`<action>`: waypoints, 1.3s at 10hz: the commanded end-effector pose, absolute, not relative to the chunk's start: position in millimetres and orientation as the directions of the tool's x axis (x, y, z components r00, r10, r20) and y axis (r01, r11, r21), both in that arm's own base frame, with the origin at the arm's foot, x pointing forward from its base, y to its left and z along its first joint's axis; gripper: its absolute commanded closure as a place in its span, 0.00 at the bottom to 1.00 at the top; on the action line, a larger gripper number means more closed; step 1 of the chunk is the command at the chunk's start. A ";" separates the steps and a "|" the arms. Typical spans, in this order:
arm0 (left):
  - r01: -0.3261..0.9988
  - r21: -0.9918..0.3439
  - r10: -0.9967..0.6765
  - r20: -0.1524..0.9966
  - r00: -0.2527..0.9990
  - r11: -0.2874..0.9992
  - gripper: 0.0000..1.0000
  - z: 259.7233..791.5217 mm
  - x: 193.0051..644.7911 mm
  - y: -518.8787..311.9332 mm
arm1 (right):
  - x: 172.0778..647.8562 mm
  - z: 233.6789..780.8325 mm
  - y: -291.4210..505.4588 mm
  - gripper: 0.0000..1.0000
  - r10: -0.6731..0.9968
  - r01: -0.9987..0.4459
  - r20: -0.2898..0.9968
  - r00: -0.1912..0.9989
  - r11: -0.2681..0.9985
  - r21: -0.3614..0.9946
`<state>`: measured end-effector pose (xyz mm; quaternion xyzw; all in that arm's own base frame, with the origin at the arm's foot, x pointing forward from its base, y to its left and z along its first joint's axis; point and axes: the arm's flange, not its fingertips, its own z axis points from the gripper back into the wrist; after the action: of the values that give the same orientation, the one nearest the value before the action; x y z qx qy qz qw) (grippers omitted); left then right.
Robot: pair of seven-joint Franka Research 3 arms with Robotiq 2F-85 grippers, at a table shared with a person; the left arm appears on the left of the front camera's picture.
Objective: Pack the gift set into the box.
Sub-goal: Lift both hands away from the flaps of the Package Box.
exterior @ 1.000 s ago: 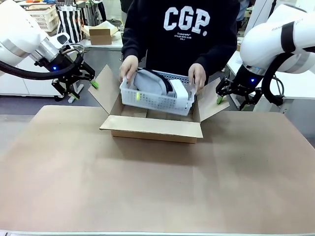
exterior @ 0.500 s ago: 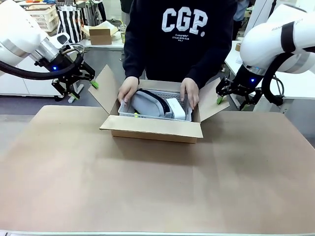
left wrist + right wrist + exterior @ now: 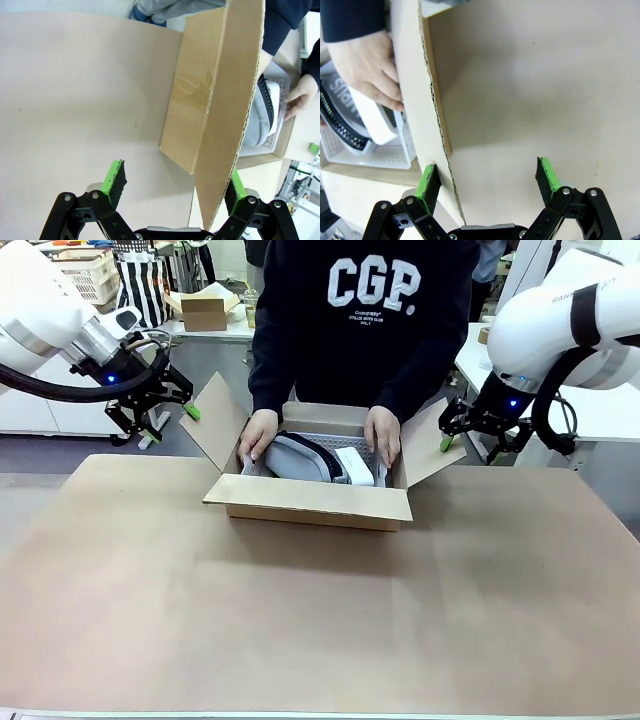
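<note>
- Leftmost, the left gripper [image 3: 177,166] is spread wide, a flap of the box reaching between its fingers; whether they touch it, I cannot tell
- Next, the open box [image 3: 312,522] sits on the table [image 3: 310,620] between both grippers, the plastic basket [image 3: 325,427] inside, holding a grey pouch [image 3: 298,460] and white item [image 3: 354,466], a person's hands at its ends
- Rightmost, the right gripper [image 3: 489,161] is spread too, beside the box's opposite flap

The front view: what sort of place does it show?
Probably a robotics lab or workshop: two white robot arms flank a paper-covered table, with a plastic crate and another carton on furniture behind.
</note>
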<state>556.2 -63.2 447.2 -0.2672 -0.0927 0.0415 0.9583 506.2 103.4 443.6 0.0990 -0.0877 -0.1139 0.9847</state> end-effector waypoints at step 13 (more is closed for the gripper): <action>-0.035 -0.519 0.137 0.160 0.978 0.854 0.00 448.1 557.1 -63.5 | 507.2 446.7 103.8 0.00 -0.244 0.211 0.151 0.958 0.956 0.204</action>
<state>556.2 -63.2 447.2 -0.2672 -0.0927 0.0415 0.9583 506.1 103.4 443.6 0.0990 -0.0875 -0.1139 0.9847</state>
